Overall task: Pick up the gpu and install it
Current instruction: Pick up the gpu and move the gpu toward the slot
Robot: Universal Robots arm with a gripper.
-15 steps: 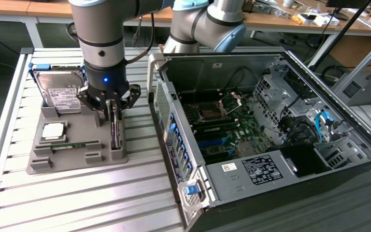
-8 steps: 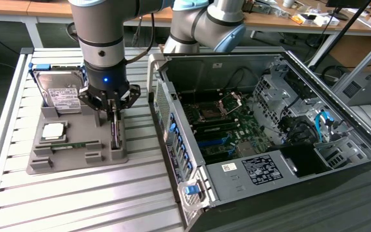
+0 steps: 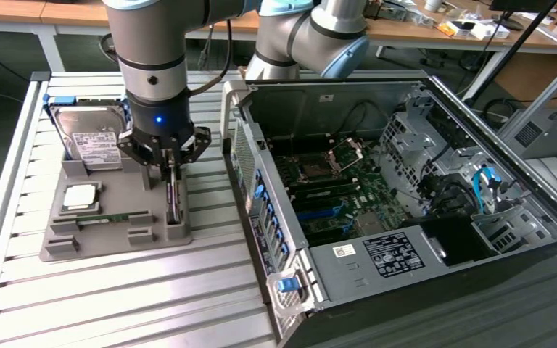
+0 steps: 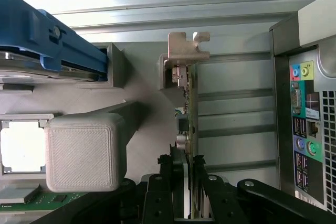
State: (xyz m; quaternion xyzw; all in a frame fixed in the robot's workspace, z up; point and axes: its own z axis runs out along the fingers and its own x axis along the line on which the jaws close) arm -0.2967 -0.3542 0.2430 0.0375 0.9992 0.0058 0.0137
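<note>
With the gripper (image 3: pixel 170 172) pinching the gpu (image 3: pixel 172 201) upright at the holder's (image 3: pixel 114 245) edge nearest the PC case (image 3: pixel 376 255), we should pull straight up, no twist, so the bracket (image 4: pixel 184 51) clears.

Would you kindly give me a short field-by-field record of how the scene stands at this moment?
gpu: on edge in the gray holder, silver bracket at one end
jaws: shut on the gpu's upper edge
holder also carries: hard drive, processor, memory stick
computer case: open, on the exterior view's right of the holder
install: not yet done
</note>
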